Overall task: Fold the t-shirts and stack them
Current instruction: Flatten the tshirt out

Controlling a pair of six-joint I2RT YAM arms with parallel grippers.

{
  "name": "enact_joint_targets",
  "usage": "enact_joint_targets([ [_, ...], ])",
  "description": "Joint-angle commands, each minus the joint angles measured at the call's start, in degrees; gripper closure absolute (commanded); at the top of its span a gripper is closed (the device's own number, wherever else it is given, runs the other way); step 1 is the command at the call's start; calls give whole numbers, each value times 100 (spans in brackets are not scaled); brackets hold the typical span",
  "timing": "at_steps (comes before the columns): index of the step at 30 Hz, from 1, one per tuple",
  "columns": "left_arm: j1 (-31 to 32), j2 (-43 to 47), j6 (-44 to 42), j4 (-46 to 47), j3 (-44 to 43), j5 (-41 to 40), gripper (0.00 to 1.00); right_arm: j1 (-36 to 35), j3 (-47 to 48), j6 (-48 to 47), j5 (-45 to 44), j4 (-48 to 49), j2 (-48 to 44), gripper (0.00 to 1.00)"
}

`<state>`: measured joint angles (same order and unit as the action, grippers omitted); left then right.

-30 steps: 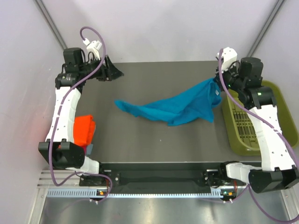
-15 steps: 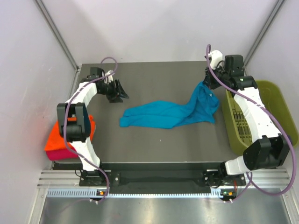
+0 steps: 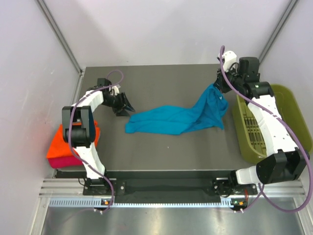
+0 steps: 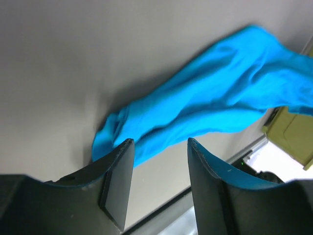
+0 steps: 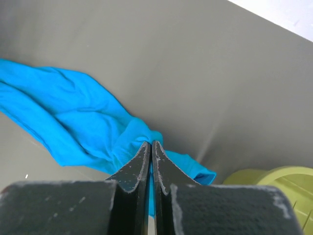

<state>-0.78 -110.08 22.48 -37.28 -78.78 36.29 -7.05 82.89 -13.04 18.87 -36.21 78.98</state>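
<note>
1. At the near-left corner of the bench [image 3: 161,147], the orange t-shirt [image 3: 56,144] lies folded on the magenta t-shirt [image 3: 61,161], partly hidden by the left arm [image 3: 78,129].
2. The olive basket [image 3: 293,98] stands just beside the bench's right edge.
3. The teal t-shirt [image 3: 176,117] stretches crumpled across mid-bench, its left end lying flat and its right end raised.
4. The left jaws are spread with nothing in them, just left of the teal t-shirt's left end; whether they touch the bench is hard to judge.
5. Farthest back, the right jaws are pressed together, pinching a fold of the teal t-shirt's raised end.
</note>
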Motion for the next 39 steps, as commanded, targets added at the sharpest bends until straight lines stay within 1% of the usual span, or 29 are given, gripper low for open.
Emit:
enact_joint_targets([
  [1,-37,522,186,-8,389,-61,48,54,25,73,99,316,-190,100],
  [4,-28,549,187,27,662,-105,49,54,69,73,99,316,-129,100],
  [6,-37,462,213,71,671,-105,50,54,95,91,99,333,-93,100],
  [16,7,-74,231,168,241,-140,50,72,60,82,46,351,-146,100],
  [23,7,-259,230,238,197,-228,51,125,34,100,55,377,-137,100],
  [27,34,-329,213,238,83,-219,59,142,52,82,46,377,-111,100],
  [30,60,-356,222,256,47,-228,59,142,25,100,46,421,-102,100],
  [34,51,-391,222,291,30,-210,61,151,43,108,46,439,-76,100],
  [35,234,-400,213,291,30,-210,61,151,51,108,55,439,-67,100],
  [36,253,-426,213,300,21,-210,61,151,60,108,55,439,-67,100],
  [39,324,-488,178,265,38,-272,66,160,52,108,37,448,-85,100],
])
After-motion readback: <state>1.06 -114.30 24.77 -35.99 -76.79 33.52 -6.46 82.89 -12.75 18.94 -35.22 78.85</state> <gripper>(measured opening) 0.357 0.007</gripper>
